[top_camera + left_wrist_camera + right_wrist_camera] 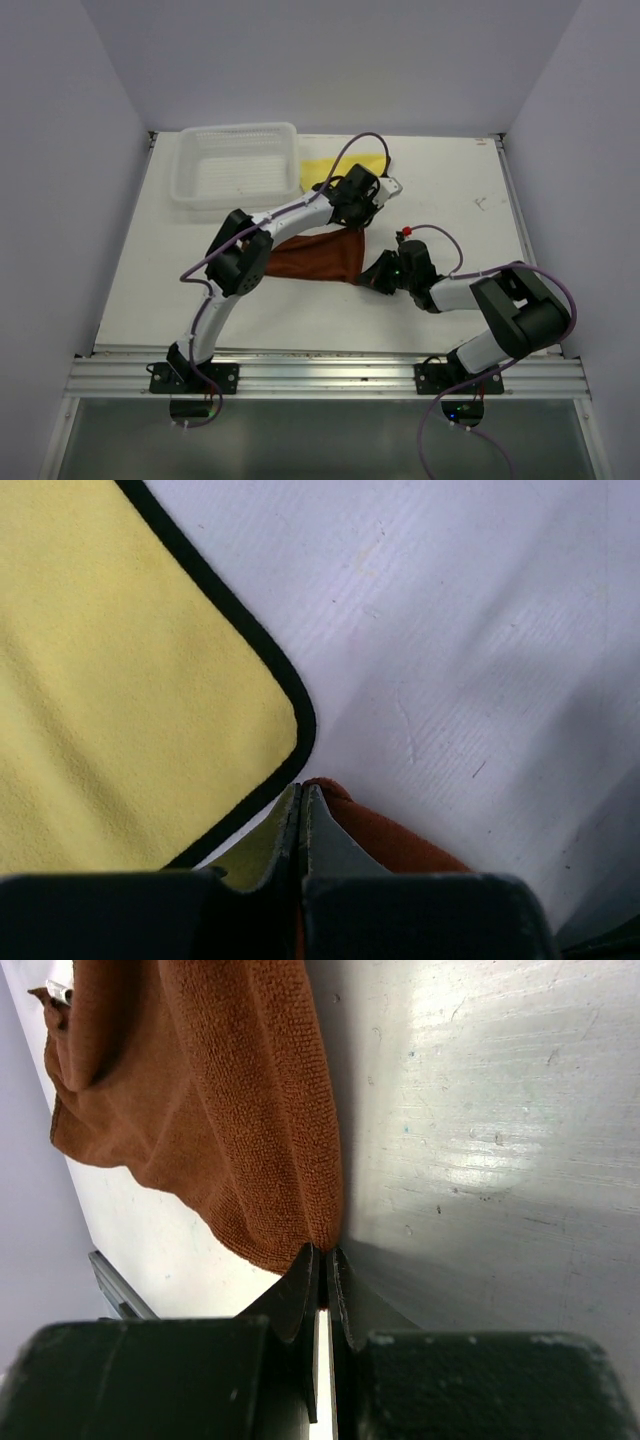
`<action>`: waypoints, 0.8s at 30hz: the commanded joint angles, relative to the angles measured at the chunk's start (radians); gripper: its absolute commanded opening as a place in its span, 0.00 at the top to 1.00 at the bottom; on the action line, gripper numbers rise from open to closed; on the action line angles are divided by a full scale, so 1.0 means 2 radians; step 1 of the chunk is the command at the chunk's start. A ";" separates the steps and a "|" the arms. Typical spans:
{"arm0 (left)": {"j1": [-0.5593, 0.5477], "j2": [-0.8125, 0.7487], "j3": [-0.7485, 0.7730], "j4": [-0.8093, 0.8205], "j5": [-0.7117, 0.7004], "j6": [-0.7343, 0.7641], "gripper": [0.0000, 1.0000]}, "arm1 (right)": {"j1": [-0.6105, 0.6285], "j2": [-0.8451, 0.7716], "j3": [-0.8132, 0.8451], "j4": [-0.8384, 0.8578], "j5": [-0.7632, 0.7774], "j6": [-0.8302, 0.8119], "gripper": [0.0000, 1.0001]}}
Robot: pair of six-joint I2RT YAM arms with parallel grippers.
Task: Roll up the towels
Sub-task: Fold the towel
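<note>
Right tool [322, 1257] tight on brown towel [225, 1110]

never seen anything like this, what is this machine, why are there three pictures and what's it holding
It is a robot with a left arm and a right arm, bolted to the near edge of a white table. Each ends in a two-finger gripper. The wide picture looks down from above and behind. The other two come from cameras on the wrists, so each shows its own fingers up close. On the table are a white basket, beside it a yellow towel with a dark hem, and a brown towel. The left gripper and the right gripper are both shut, each pinching the brown towel at its edge.
</note>
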 commanded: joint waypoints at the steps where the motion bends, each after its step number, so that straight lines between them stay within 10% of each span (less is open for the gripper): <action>1: 0.018 0.018 0.057 -0.005 -0.010 -0.037 1.00 | 0.007 0.008 -0.027 -0.090 0.004 -0.025 1.00; 6: 0.035 0.045 0.087 -0.035 -0.013 -0.058 1.00 | 0.007 0.003 -0.028 -0.094 0.006 -0.026 1.00; 16: 0.032 -0.003 0.015 0.003 0.022 -0.057 0.52 | 0.007 -0.017 -0.005 -0.118 0.001 -0.022 1.00; 24: 0.024 -0.064 -0.024 0.034 0.007 -0.064 0.23 | 0.007 -0.072 0.026 -0.181 0.008 -0.035 0.61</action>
